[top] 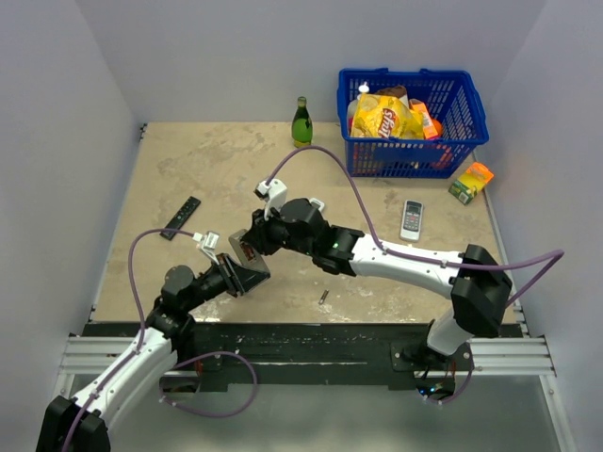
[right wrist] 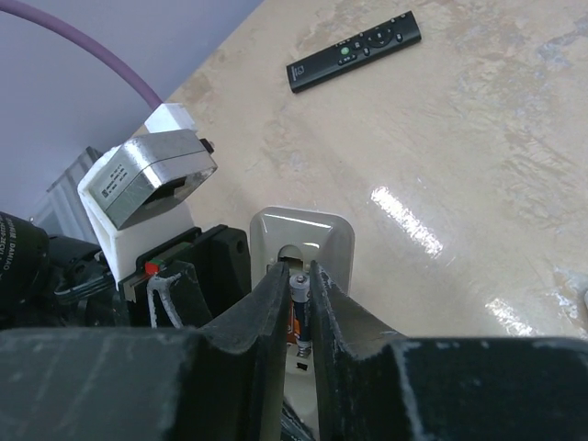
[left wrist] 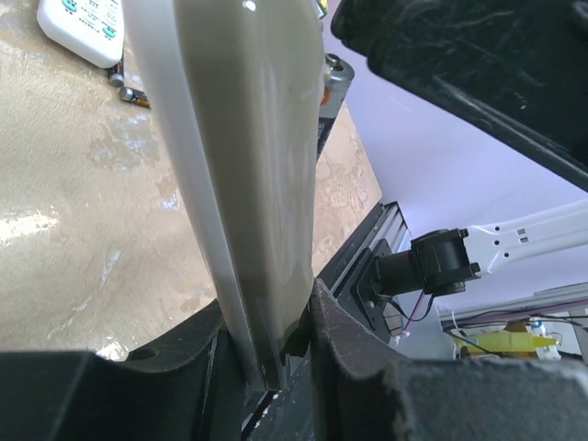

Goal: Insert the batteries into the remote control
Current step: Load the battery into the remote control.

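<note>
The left gripper (left wrist: 276,363) is clamped on the front and back faces of the hand-sized rectangular remote control (left wrist: 248,184) with the plain grey back. It holds the remote up on edge over the beige stone-patterned table (top: 188,169), just ahead of the arm bases. The right gripper (right wrist: 299,274) has its black fingers pressed together on a small, thin, dark metallic battery (right wrist: 299,308). The tip of that cell stands right at the open battery compartment (right wrist: 303,237) at the end of the remote. Judging from this, the compartment is exposed and the insertion of this cell is under way, but it is not seated. Whether another cell already sits inside cannot be told. A second, loose battery (top: 323,298) lies on the table near the remote, to its right, touched by neither arm, so it remains to be fetched and loaded.
</note>
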`<state>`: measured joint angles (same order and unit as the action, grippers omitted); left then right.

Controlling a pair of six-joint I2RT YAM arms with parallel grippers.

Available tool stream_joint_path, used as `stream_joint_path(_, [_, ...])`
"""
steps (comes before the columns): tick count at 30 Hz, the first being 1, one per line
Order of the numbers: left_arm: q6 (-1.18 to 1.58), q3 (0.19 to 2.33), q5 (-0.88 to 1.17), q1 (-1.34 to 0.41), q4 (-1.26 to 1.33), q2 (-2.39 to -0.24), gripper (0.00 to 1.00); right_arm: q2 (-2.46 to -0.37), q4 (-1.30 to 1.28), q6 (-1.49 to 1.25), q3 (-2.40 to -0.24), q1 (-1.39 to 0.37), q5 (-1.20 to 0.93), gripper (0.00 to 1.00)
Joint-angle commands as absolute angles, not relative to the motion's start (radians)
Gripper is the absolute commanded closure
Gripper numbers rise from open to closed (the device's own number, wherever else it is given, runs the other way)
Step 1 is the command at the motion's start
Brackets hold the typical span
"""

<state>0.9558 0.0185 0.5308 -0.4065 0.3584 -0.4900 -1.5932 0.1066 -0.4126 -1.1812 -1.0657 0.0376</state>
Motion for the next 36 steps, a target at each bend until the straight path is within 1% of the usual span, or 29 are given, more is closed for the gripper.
stream_joint_path(1, [0.934, 0.048, 0.557, -0.41, 0.422, -0.482, 1.0, -1.6, 0.143, -0.433, -1.195, -1.06, 0.017, 0.82])
stream_joint_path(2, [0.933, 0.048, 0.558, -0.41, 0.423, -0.48, 1.0, -1.601, 0.143, -0.433, -1.195, -1.058, 0.015, 0.82])
stream_joint_path(7, [0.933, 0.046, 0.56, -0.41, 0.425, -0.477, 1.0, -1.617, 0.135, -0.426, -1.207, -1.06, 0.008, 0.9])
stream_joint_path(13, [0.923, 0.052, 0.56, -0.408, 0.426, -0.483, 1.0, -1.629, 0.089, -0.397, -1.23, -1.06, 0.003, 0.92])
stream_joint_path(24, [0.901, 0.071, 0.557, -0.41, 0.403, -0.495, 1.0, -1.647, 0.04, -0.367, -1.265, -1.06, 0.02, 0.92])
stream_joint_path(31, [0.862, 0.103, 0.538, -0.41, 0.338, -0.488, 1.0, -1.67, 0.003, -0.31, -1.296, -1.063, 0.003, 0.92])
stream_joint_path(36, [0.838, 0.13, 0.529, -0.408, 0.29, -0.486, 1.0, -1.7, -0.084, -0.256, -1.333, -1.08, 0.003, 0.93])
